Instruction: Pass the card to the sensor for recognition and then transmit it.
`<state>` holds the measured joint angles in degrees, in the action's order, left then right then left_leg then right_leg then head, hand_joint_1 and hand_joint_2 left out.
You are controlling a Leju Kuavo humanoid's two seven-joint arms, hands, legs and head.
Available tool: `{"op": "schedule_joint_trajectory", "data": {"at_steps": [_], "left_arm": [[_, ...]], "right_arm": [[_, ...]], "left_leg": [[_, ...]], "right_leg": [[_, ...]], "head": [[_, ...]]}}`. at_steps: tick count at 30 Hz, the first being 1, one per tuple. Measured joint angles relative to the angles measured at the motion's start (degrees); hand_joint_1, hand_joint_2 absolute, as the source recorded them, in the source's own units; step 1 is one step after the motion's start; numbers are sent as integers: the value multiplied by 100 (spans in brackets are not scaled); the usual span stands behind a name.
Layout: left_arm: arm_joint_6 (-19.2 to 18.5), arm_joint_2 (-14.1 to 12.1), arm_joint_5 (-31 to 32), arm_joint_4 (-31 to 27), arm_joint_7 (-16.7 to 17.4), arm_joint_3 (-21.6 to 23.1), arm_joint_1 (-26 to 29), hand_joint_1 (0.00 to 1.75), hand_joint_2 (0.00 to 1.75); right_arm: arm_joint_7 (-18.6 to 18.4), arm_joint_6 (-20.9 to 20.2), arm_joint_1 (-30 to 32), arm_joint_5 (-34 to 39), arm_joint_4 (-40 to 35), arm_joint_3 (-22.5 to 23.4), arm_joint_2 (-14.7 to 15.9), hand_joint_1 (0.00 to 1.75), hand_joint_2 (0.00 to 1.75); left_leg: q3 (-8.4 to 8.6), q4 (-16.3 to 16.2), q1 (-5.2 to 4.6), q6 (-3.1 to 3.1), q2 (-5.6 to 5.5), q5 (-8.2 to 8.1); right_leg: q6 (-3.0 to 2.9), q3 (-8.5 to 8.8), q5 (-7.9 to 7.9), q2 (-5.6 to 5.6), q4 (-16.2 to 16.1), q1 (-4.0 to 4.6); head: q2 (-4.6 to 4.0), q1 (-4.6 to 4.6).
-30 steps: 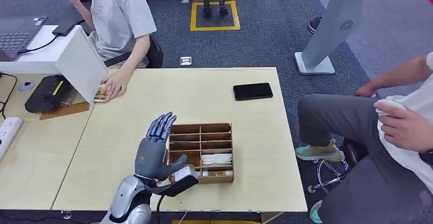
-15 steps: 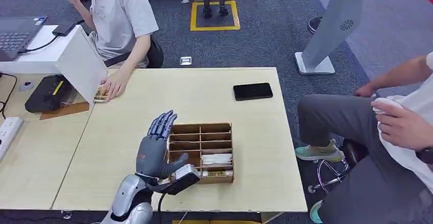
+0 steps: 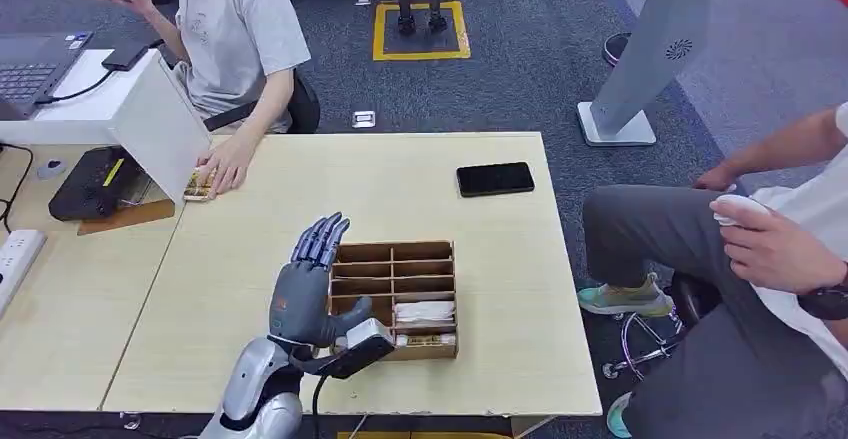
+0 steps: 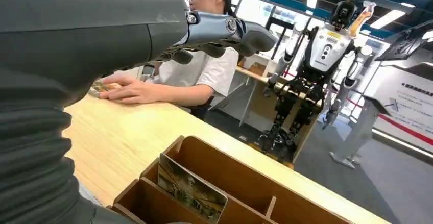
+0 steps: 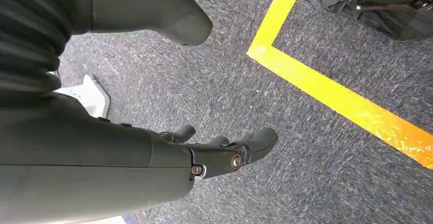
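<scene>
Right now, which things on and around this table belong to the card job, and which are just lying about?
For the job:
- left hand, open beside the tray
- wooden divided tray
- card standing in a tray compartment
- cards under the seated person's hand

Lying about:
- black phone
- power strip
- laptop

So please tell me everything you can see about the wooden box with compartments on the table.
The wooden box looks like thin brown plywood, open on top, split by dividers into two columns of shallow compartments. It sits flat on the light wooden table, near the front edge. A picture card stands tilted in one compartment; right-column slots near the front hold white and printed items. The left hand, fingers straight, hovers at its left side; contact cannot be judged.
</scene>
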<state>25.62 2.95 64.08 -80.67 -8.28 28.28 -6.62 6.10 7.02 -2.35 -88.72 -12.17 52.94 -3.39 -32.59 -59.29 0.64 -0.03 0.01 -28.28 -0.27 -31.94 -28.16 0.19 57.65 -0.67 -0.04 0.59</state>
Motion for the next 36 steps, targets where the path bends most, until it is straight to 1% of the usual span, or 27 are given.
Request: {"op": "schedule_joint_trajectory", "data": {"at_steps": [6,36], "left_arm": [[-9,48,72,66,87,-52,-58,0,175],[-70,160,284,396,87,-184,-98,0,175]], "right_arm": [[-4,-2,-6,0,0,-4,0,0,175],[9,2,-29,0,-2,-7,-2,0,175]], "left_leg": [[0,0,0,0,0,0],[0,0,0,0,0,0]], "right_leg": [[0,0,0,0,0,0],[0,0,0,0,0,0]], "head": [[0,2],[0,2]]}}
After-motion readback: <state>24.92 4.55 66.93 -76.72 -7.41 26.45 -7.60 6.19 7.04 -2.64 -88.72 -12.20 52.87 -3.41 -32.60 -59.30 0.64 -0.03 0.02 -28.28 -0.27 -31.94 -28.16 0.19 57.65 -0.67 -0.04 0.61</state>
